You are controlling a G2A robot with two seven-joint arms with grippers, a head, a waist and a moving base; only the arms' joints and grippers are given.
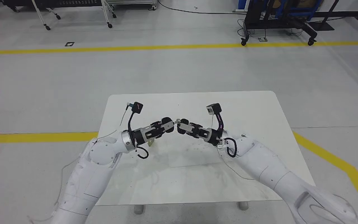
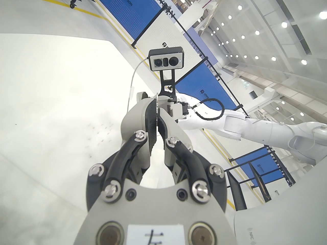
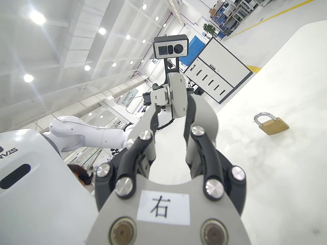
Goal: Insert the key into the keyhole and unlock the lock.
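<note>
At the middle of the table (image 1: 251, 106), held above its white top, my two grippers meet tip to tip, one arm coming in from each side. My left gripper (image 2: 156, 111) has its two black-padded fingers (image 2: 139, 118) drawn together until the pads all but touch at the tips; I cannot tell whether anything is pinched between them. My right gripper (image 3: 172, 106) stands open, its two fingers (image 3: 203, 114) spread with a plain gap between the pads, and it holds nothing that I can make out. Straight ahead of each gripper sits the other one, end-on, so close that I cannot tell whether they touch; above each rides one small black camera on a bracket, the right wrist camera (image 2: 166, 61) facing my left gripper and the left wrist camera (image 3: 170, 47) facing my right, two cameras in all. Farther out, one padlock (image 3: 272, 125) lies flat on the table, below my left gripper and just behind it, well apart from the fingertips of both; its brass body rests on the table top and its silver shackle sits down in the body.
</note>
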